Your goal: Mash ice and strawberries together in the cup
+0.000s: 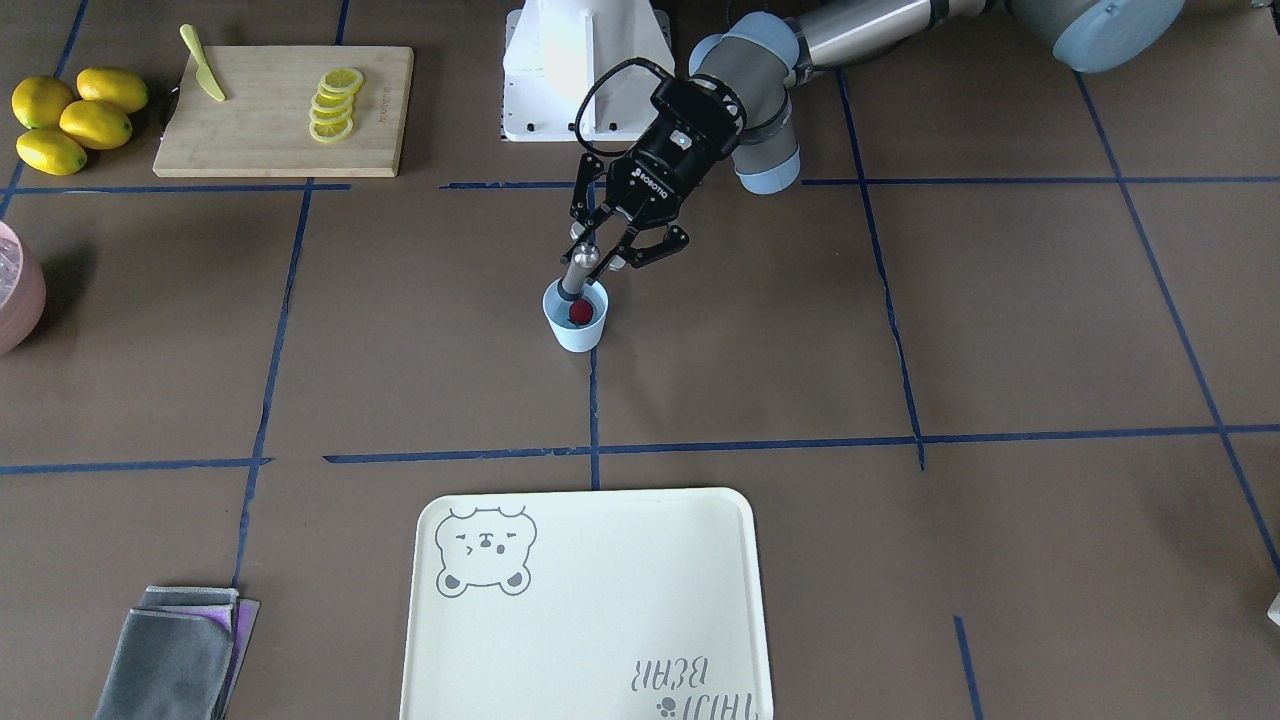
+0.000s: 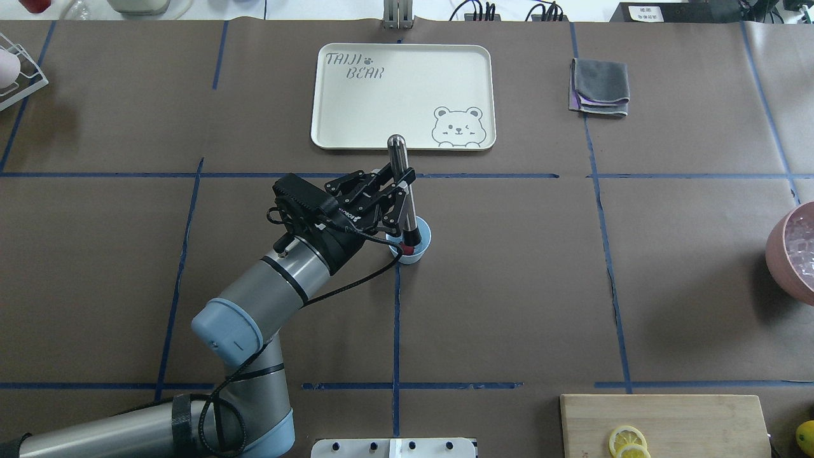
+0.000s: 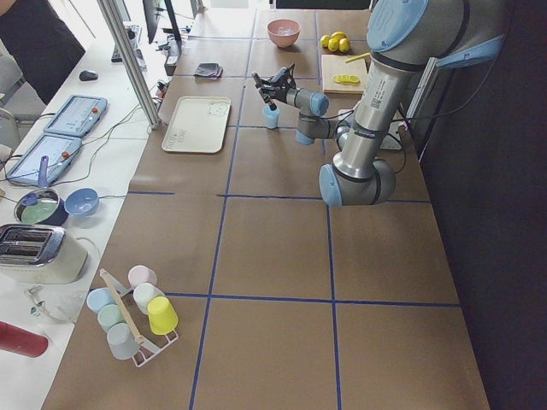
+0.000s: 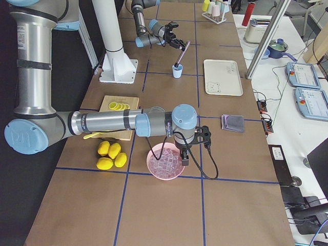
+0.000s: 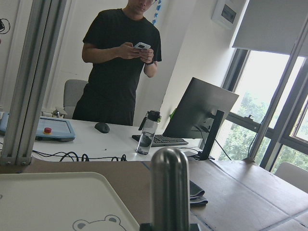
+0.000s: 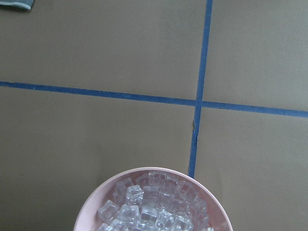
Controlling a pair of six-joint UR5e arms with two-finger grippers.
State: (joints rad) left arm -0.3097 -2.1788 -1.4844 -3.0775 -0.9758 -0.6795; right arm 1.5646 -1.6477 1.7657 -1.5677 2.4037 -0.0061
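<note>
I see the left gripper (image 1: 600, 256) over the middle of the worktop (image 1: 900, 330), its jaws clamped on a tilted metal muddler (image 2: 399, 159) whose dark lower end sits inside the light-blue cup (image 1: 575, 335). The dark-red strawberry (image 1: 581, 314) lies in that cup, at the muddler's tip. The right gripper (image 4: 183, 155) hangs over a pink bowl (image 6: 144, 170) of ice cubes (image 6: 154, 204), well apart from the cup. Its jaws stand wide open.

The strawberry (image 1: 579, 314) and the muddler (image 2: 399, 156) tip sit in the cup (image 1: 575, 337), mid-table. The tray (image 2: 381, 108) lies beyond it, the ice bowl (image 2: 779, 249) far right.
</note>
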